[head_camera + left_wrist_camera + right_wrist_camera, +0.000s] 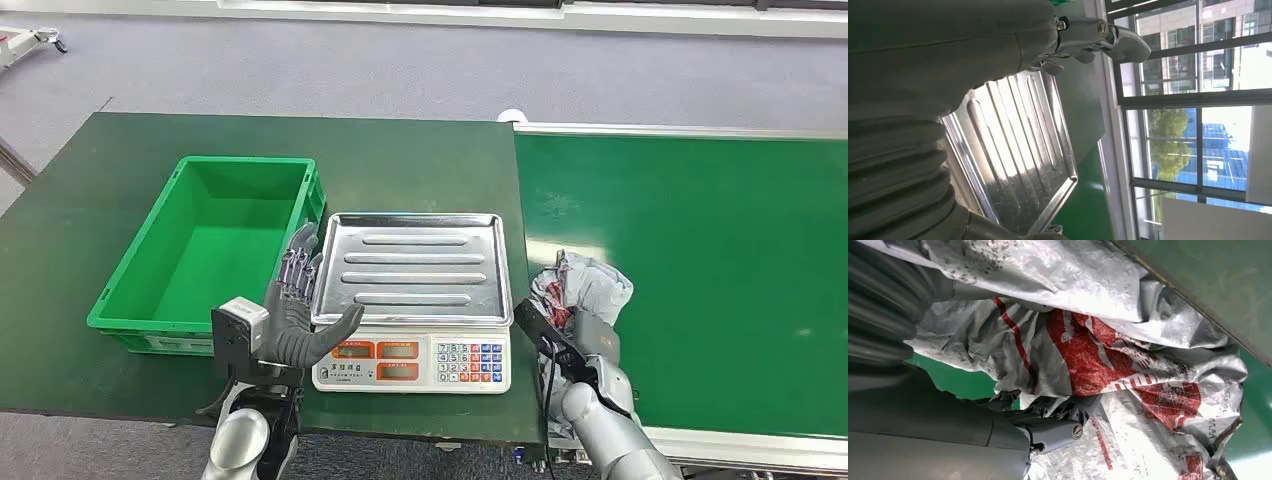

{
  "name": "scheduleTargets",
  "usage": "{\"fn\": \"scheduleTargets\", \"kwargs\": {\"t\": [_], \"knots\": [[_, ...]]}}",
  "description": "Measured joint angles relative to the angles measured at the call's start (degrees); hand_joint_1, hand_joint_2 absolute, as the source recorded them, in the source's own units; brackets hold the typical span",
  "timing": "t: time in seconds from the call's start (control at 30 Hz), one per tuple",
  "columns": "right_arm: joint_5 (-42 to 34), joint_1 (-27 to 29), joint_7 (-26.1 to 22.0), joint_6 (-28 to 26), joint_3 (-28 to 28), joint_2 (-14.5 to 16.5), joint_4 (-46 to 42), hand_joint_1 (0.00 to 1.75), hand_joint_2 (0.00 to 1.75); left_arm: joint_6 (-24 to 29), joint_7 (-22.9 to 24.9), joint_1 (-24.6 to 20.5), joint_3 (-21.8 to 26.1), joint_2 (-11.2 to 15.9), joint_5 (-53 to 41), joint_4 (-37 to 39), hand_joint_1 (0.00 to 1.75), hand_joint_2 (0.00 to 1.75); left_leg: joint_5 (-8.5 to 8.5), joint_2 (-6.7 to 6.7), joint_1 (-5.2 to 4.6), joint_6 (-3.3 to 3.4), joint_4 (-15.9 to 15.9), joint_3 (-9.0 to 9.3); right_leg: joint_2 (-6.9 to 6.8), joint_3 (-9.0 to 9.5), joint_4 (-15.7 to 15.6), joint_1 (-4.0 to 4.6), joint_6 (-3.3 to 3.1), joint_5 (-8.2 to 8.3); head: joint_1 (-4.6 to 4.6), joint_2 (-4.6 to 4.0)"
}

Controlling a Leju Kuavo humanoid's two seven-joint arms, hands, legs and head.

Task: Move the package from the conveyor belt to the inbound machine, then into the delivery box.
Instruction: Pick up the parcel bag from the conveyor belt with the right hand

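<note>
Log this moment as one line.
stage: pickup | right hand: grips package on belt | left hand: open beside scale tray | crate: empty

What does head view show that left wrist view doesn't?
Head view alone: the green crate, the scale keypad, the conveyor belt, and the right hand with its fingers in the crumpled grey-and-red package at the belt's near edge. Left wrist view alone: windows with trees and buildings outside. Both: the bare steel weighing tray and the left hand, holding nothing, beside the tray.
</note>
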Motion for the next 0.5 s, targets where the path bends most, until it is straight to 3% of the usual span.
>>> {"fn": "scheduleTargets", "kwargs": {"t": [0.3, 0.5], "knots": [[0.09, 1.95, -1.14, -1.92, -0.01, -0.02, -4.02, 1.75, 1.75, 0.04, -0.15, 0.18, 0.05, 0.0, -0.39, -0.3, 0.0, 1.75, 0.0, 0.0, 0.0, 0.0, 0.0, -0.11, 0.0, -0.13, 0.0, 0.0, 0.0, 0.0, 0.0, 0.0], [0.01, 3.68, -2.91, -3.11, -0.01, -1.23, -18.18, 1.75, 1.75, 0.17, -1.33, 0.99, 0.51, -0.01, -1.1, -0.84, 0.0, 1.75, 0.01, 0.02, -0.05, 0.01, 0.0, -0.25, 0.02, -0.28, 0.01, -0.01, 0.0, 0.01, 0.0, 0.0]]}}
